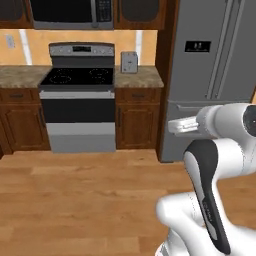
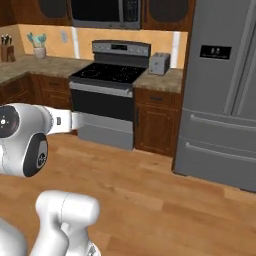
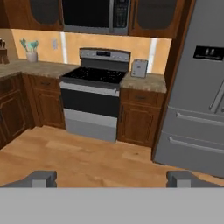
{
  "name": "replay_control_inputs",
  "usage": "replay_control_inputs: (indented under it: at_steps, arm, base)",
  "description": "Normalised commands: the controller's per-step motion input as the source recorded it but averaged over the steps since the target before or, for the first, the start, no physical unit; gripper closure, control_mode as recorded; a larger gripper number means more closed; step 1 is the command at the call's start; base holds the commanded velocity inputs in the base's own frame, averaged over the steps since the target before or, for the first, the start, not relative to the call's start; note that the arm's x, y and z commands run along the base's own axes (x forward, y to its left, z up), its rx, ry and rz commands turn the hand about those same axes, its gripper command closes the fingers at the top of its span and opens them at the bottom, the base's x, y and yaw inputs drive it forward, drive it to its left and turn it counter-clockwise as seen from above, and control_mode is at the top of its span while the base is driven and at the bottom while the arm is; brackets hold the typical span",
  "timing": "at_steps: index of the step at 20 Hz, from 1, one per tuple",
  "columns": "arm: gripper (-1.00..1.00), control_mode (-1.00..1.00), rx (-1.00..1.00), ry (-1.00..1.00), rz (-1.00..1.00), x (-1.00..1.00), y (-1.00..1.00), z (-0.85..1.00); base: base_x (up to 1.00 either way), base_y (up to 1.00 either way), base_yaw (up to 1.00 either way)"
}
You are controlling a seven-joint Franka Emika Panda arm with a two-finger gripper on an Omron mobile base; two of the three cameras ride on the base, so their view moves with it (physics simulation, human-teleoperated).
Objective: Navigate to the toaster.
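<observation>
1. Hand view first: the toaster [image 3: 140, 68] sits on the short counter [image 3: 146, 83], squeezed between the stove [image 3: 94, 100] and the fridge [image 3: 201, 87], right up against the backsplash.
2. The gripper [image 3: 111, 178] is spread wide, its two fingertips [image 3: 41, 178] far apart and grasping nothing.
3. Left base view: there's the toaster [image 1: 129, 62] again, well across the wooden floor [image 1: 85, 200], with the microwave [image 1: 70, 12] up left of it.
4. Right base view: the toaster [image 2: 159, 63] is small and blurry here, so its slots are hard to make out.
</observation>
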Motion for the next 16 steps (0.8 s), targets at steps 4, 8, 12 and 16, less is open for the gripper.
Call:
replay_control_inputs:
  at_steps: [4, 8, 12, 16]
  arm:
    - [-1.0, 1.0, 0.0, 0.0, 0.0, 0.0, 0.0, 0.0]
    - [-1.0, 1.0, 0.0, 0.0, 0.0, 0.0, 0.0, 0.0]
    - [-1.0, 1.0, 0.0, 0.0, 0.0, 0.0, 0.0, 0.0]
    - [-1.0, 1.0, 0.0, 0.0, 0.0, 0.0, 0.0, 0.0]
  base:
    - [1.0, 0.29, -0.3]
    - [1.0, 0.52, -0.35]
    - [1.0, 0.27, -0.33]
    - [1.0, 0.05, -0.27]
